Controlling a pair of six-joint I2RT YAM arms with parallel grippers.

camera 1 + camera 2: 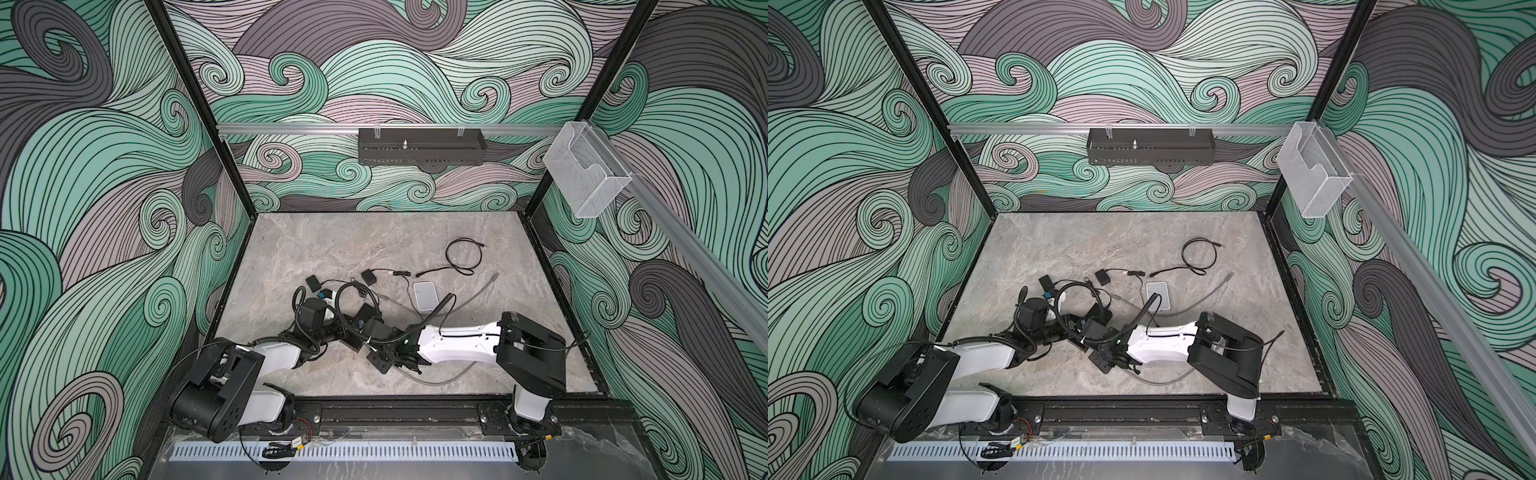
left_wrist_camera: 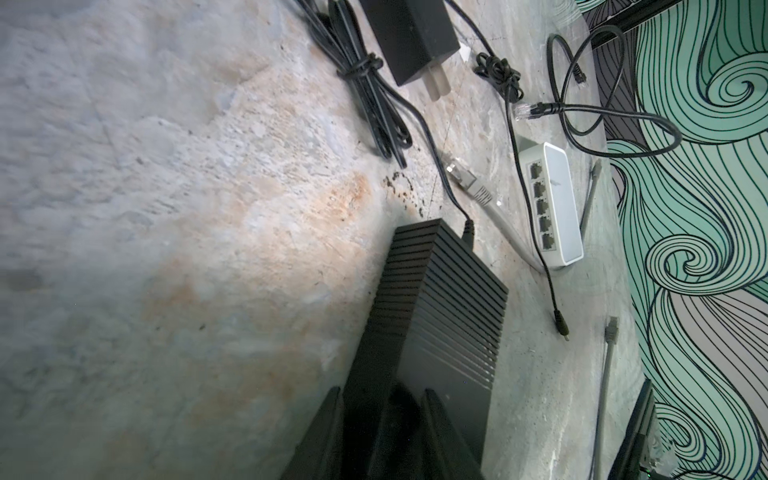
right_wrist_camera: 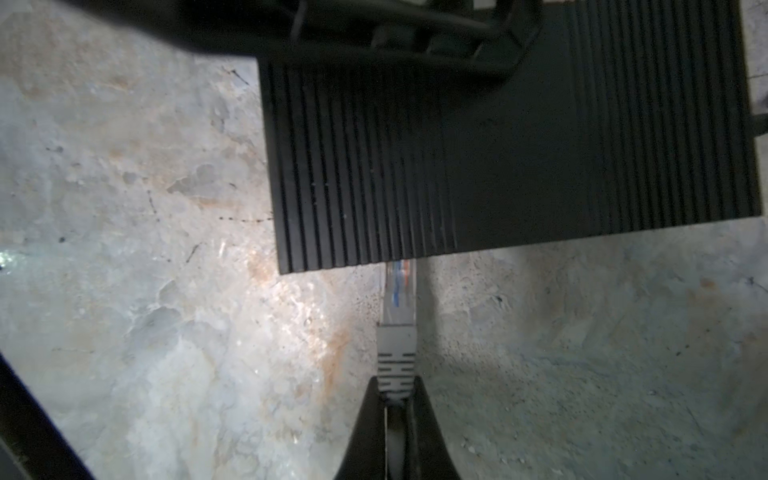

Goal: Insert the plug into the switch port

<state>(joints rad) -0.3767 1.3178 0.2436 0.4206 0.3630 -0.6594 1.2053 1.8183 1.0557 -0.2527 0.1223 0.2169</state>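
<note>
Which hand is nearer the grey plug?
Right. The right hand grips the grey plug by its boot at the edge of the black switch; the left hand holds that switch on its far side.

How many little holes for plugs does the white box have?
5 ports, in one row along one long side of the white switch; other sides are hidden.
</note>
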